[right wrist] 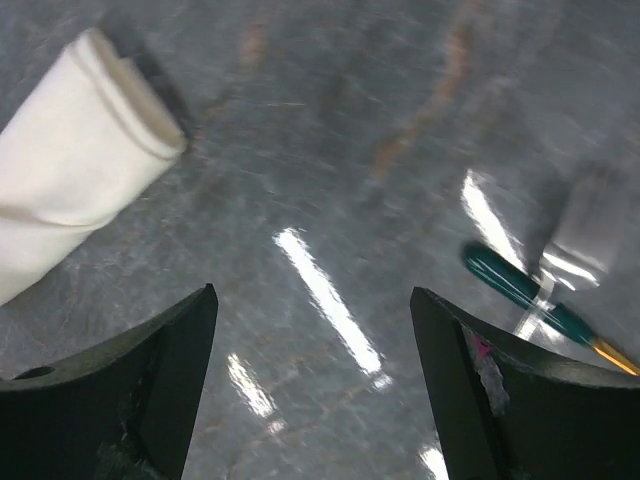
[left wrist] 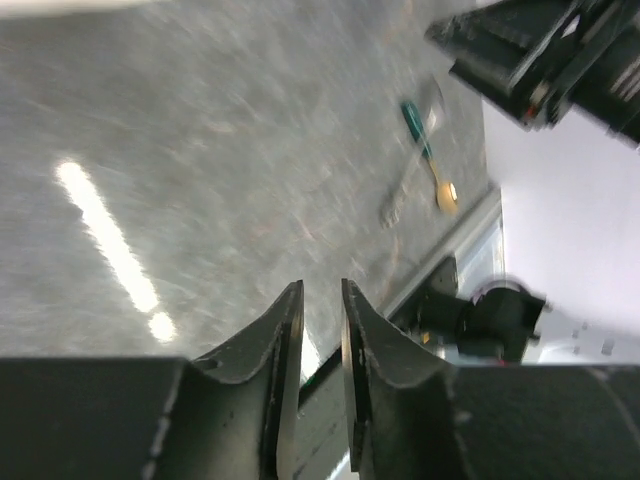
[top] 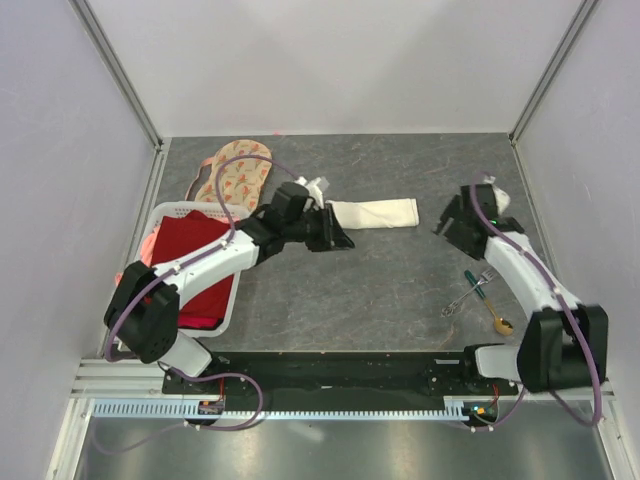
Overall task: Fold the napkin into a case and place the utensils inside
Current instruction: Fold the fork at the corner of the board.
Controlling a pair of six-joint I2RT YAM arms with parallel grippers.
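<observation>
One basket point(top: 188, 208) holding a red cloth point(top: 195, 265), and one floral cloth point(top: 235, 175), lie left of the left gripper point(left wrist: 320, 292), whose jaws stand a narrow slit apart, gripping nothing. Just beside it starts the one napkin point(top: 375, 213), a cream strip folded in layers. Beyond the strip's far end hangs the right gripper point(right wrist: 312, 295), spread wide and empty. Two crossed utensils point(top: 483, 290), one green-handled, lie nearer its base.

I'm looking into a robotics lab test cell: white panel walls point(top: 330, 60) on aluminium posts point(top: 118, 75) box in a grey tabletop point(top: 380, 290), with a cabled left arm point(top: 200, 258) and right arm point(top: 525, 265) bolted to a black base plate point(top: 330, 370).
</observation>
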